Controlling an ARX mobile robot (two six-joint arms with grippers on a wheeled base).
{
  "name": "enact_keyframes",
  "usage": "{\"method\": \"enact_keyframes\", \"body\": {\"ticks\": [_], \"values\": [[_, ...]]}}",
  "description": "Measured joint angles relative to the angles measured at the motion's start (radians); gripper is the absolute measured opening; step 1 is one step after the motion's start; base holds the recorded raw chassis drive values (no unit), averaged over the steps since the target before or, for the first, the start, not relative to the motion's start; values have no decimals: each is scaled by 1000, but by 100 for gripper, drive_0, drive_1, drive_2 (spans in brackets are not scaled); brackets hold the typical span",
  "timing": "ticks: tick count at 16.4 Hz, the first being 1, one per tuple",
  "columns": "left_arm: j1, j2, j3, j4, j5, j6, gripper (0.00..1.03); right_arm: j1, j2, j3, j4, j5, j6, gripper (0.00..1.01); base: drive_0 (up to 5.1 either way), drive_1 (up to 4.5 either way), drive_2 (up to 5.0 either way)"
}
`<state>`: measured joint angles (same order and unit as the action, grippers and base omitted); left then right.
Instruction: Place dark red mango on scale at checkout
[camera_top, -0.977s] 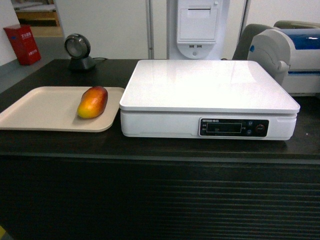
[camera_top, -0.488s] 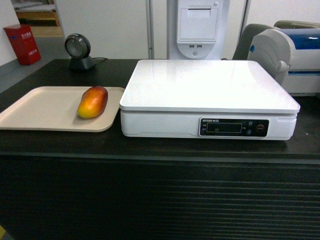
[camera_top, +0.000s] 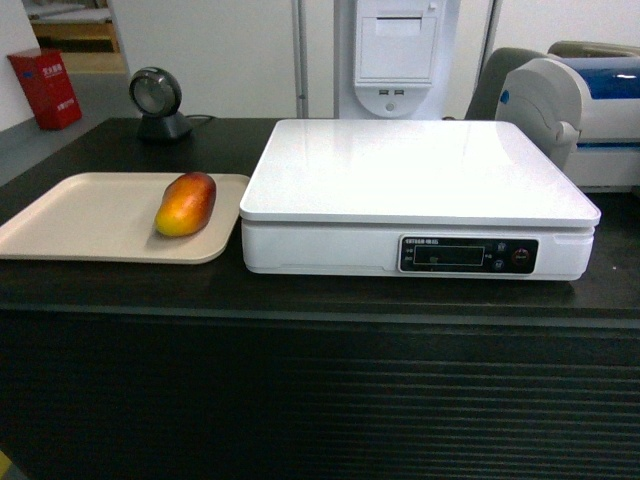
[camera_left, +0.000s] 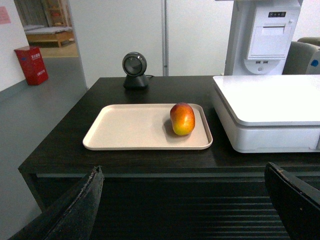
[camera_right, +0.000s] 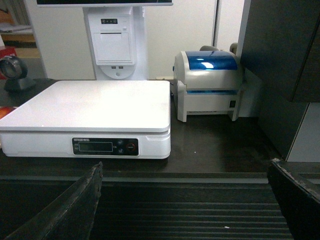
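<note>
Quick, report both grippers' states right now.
Left gripper: open, holding nothing, short of the checkout.
Right gripper: open, holding nothing.

Red-to-yellow dark red mango (camera_top: 186, 204), beige tray (camera_top: 80, 215), white scale (camera_top: 415, 195), seemingly ribbed black checkout (camera_top: 320, 400).
</note>
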<state>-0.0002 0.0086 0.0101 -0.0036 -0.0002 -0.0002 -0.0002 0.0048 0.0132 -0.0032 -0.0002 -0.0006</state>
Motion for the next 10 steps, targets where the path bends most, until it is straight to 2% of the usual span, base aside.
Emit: {"method": "enact_keyframes", "body": {"ticks": [3, 4, 5, 6, 7, 10], "values": [[0, 0, 0, 0, 0, 0, 98, 0, 0, 0, 0, 0, 0, 98, 0, 0, 0], [-18, 10, 1, -4, -49, -16, 98, 0, 0, 0, 0, 0, 0, 98, 0, 0, 0], [-44, 66, 4, 48, -146, -61, 98, 0, 0, 0, 0, 0, 0, 98, 0, 0, 0], [-30, 134, 12, 102, -159, -89, 98, 0, 0, 0, 0, -1, 0, 98, 0, 0, 0], [23, 263, 25, 220, -140, -111, 98, 0, 0, 0, 0, 0, 0, 98, 0, 0, 0], [119, 605, 80, 535, 8, -124, 98, 0, 0, 0, 0, 0, 0, 98, 0, 0, 0]]}}
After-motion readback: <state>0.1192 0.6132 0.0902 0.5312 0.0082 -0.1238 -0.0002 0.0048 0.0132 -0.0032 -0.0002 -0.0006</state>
